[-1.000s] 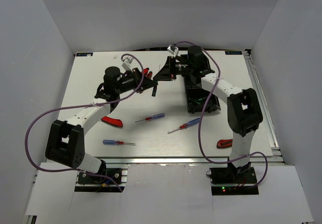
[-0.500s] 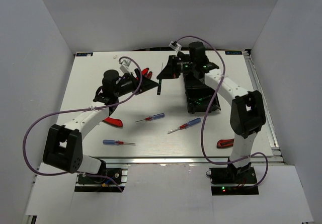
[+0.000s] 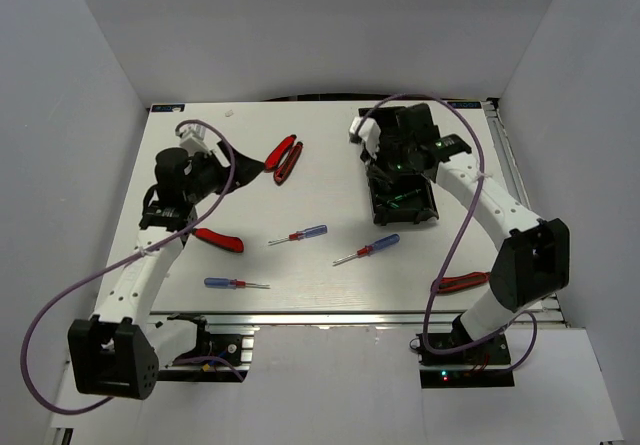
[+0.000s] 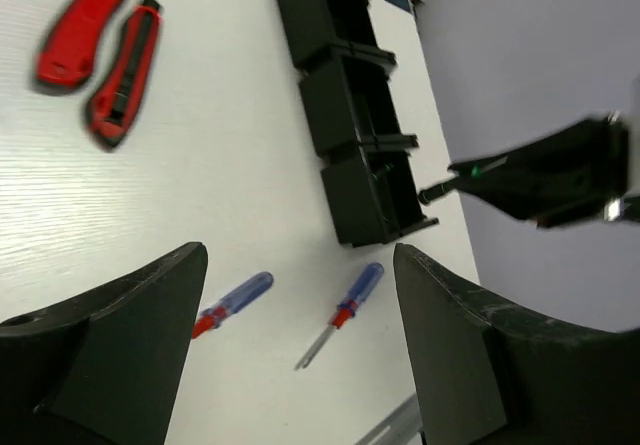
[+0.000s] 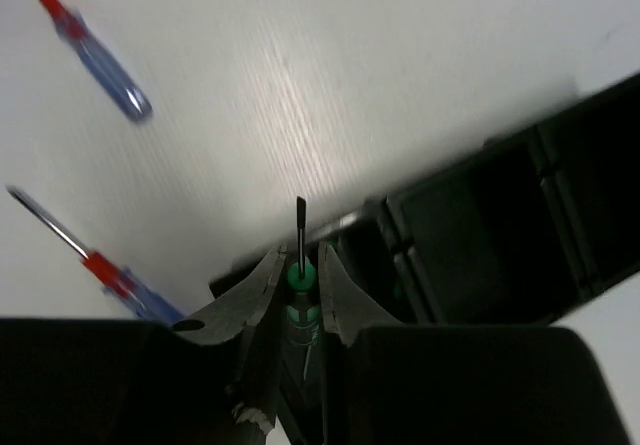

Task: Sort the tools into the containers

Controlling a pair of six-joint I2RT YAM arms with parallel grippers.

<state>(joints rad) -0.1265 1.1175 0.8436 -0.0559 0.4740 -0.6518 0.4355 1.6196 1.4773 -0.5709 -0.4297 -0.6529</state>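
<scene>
My right gripper (image 3: 388,163) (image 5: 301,265) is shut on the thin green-handled screwdriver (image 5: 301,277), whose dark shaft sticks out past the fingertips. It hangs over the near end of the black three-compartment tray (image 3: 428,208) (image 5: 500,235). My left gripper (image 3: 240,170) (image 4: 300,255) is open and empty above the table's left side. Two red-handled utility knives lie just right of it. Three blue-and-red screwdrivers (image 3: 300,233) (image 3: 368,248) (image 3: 235,283) lie mid-table; two of them (image 4: 235,300) (image 4: 350,305) show between my left fingers. A red-handled tool (image 3: 220,240) lies under my left arm.
Another red-handled tool (image 3: 460,283) lies by the right arm's base, partly behind a purple cable (image 3: 445,265). Grey walls enclose the white table on three sides. The right gripper (image 4: 540,170) shows in the left wrist view, right of the tray (image 4: 350,135).
My left gripper has opened and drawn back left, away from the red utility knives on the table. My right gripper has swung right with the green screwdriver to above the tray.
</scene>
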